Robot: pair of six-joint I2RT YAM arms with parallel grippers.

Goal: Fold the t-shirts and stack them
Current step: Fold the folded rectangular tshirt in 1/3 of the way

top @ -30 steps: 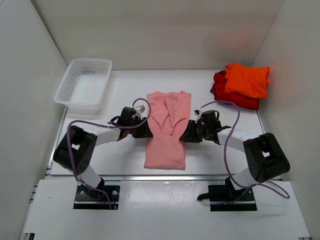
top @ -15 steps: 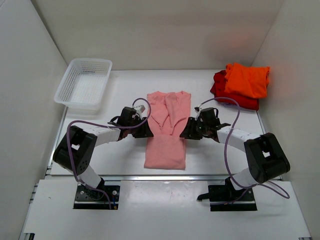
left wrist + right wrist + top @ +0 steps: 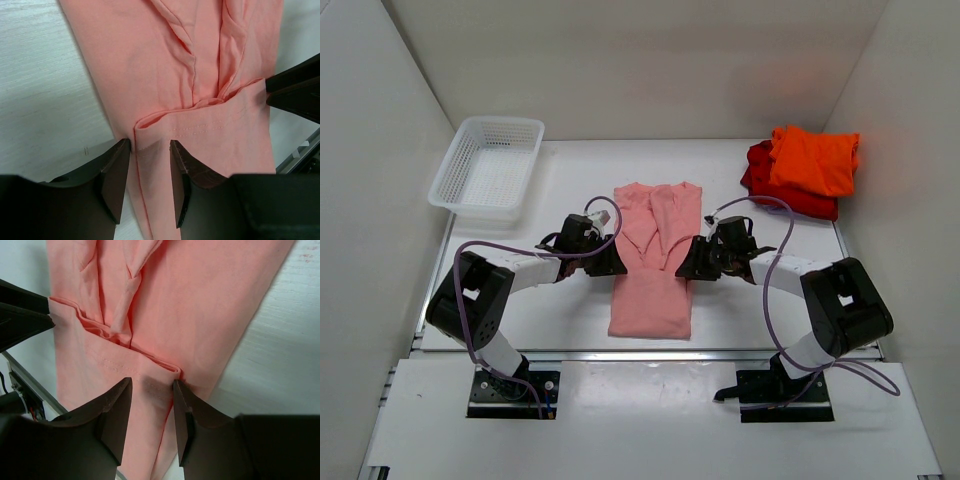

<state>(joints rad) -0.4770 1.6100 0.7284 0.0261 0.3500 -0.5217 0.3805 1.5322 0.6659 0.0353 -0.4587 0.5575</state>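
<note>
Sliding inward since a second ago, the right gripper (image 3: 690, 264) now sits at the right edge of the salmon-pink t-shirt (image 3: 653, 285); the left gripper (image 3: 610, 264) has held its place at the opposite edge. From above, both sets of fingers are visible at the shirt's side edges. The red t-shirt (image 3: 792, 198) is mostly covered by the bright orange t-shirt (image 3: 812, 160) folded on top of it at the far right corner. Both arms reach low and inward, elbows out, facing each other across the pink shirt, which lies lengthwise mid-table, sleeves folded in. In the wrist views each gripper's jaws stand partly spread astride the turned-over hem, cloth lying between them; whether either squeezes it cannot be told. A white table (image 3: 570, 190) carries everything, boxed in by plain white walls (image 3: 640, 70), with a white mesh basket (image 3: 446, 172) at far left.
</note>
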